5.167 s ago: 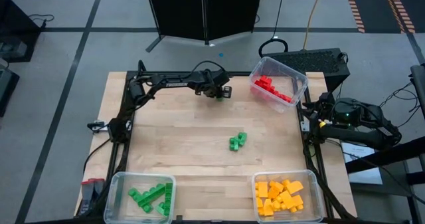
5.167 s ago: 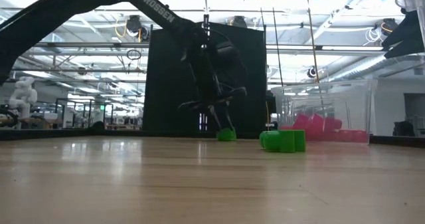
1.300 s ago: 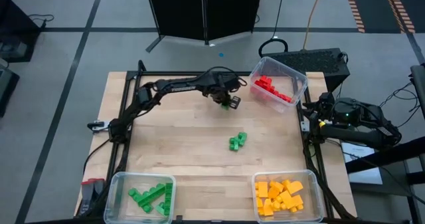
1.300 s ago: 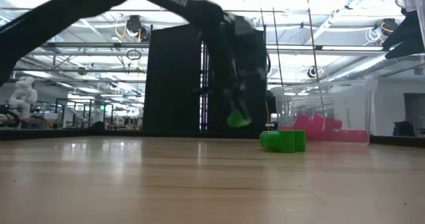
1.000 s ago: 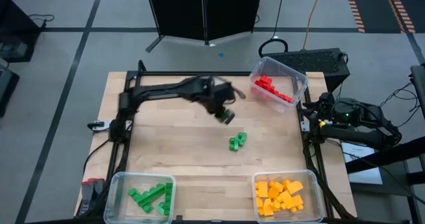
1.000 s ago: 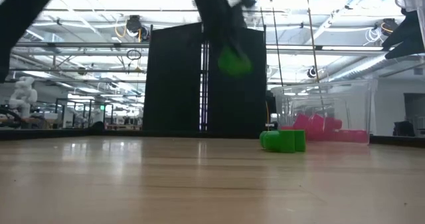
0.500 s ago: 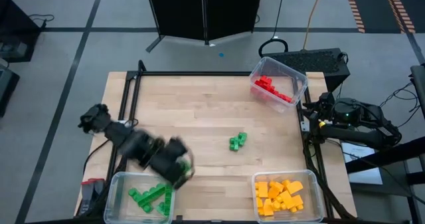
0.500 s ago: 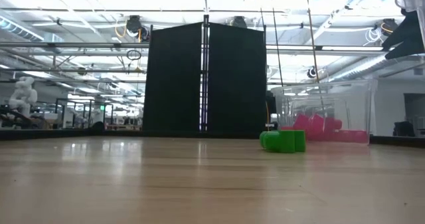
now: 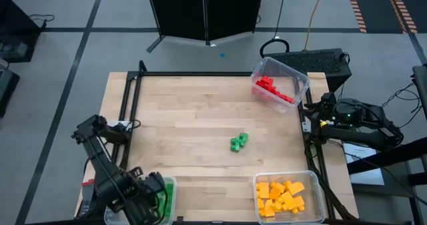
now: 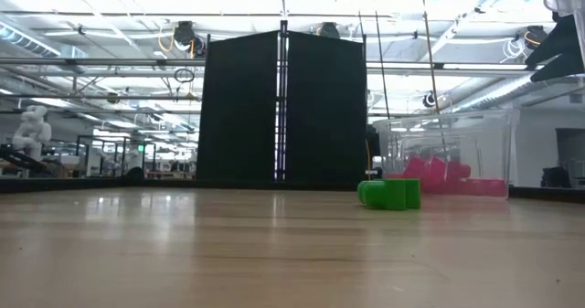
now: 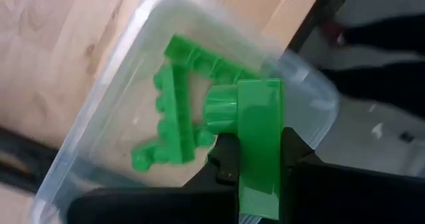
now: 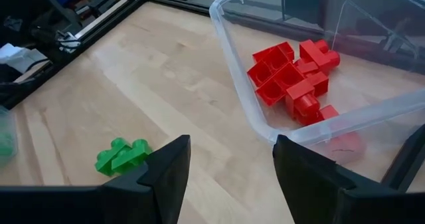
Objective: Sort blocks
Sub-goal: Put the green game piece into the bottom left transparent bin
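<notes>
hovering over the green bin (image 11: 99, 111), left gripper (image 11: 255, 161) clamps 1 green block (image 11: 257, 144).

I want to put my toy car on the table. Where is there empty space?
Most of the wooden table is bare: the whole stretch from the far edge down to the bins, left of the loose green blocks. It is crowded over the green bin, where the left hand holds a green block, and at the yellow-orange bin and the red bin.

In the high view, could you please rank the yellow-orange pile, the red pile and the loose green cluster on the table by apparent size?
Largest to smallest:
1. Yellow-orange pile, filling most of its bin.
2. Red pile, a narrower strip.
3. Loose green cluster, clearly smallest.
</notes>
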You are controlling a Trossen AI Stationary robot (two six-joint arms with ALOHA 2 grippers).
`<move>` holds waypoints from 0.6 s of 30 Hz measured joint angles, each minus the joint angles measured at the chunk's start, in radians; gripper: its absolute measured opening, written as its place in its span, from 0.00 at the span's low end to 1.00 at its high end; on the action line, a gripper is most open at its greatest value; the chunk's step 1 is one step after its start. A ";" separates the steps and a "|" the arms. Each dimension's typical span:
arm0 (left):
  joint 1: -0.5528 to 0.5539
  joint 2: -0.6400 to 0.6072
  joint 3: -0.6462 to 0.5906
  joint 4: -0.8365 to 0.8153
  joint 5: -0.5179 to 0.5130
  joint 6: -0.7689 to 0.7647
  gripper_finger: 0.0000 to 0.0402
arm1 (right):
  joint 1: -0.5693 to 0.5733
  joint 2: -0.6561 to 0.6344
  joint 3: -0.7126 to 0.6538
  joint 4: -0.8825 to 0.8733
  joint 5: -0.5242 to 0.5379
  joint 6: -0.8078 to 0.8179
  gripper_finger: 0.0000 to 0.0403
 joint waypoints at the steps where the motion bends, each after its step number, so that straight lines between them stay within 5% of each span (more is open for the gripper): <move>1: -0.003 -0.002 -0.013 -0.003 0.024 0.000 0.00 | 0.000 0.000 0.000 0.000 0.000 0.008 0.52; 7: -0.004 -0.001 -0.096 0.003 0.154 -0.023 0.11 | 0.000 0.000 0.000 0.000 0.000 0.011 0.52; 13: 0.014 -0.001 -0.145 0.046 0.232 -0.027 0.32 | 0.000 0.000 0.000 0.000 0.000 -0.022 0.52; 18: 0.088 -0.001 -0.147 0.050 0.150 -0.027 0.48 | 0.000 0.000 0.000 0.000 0.000 -0.024 0.52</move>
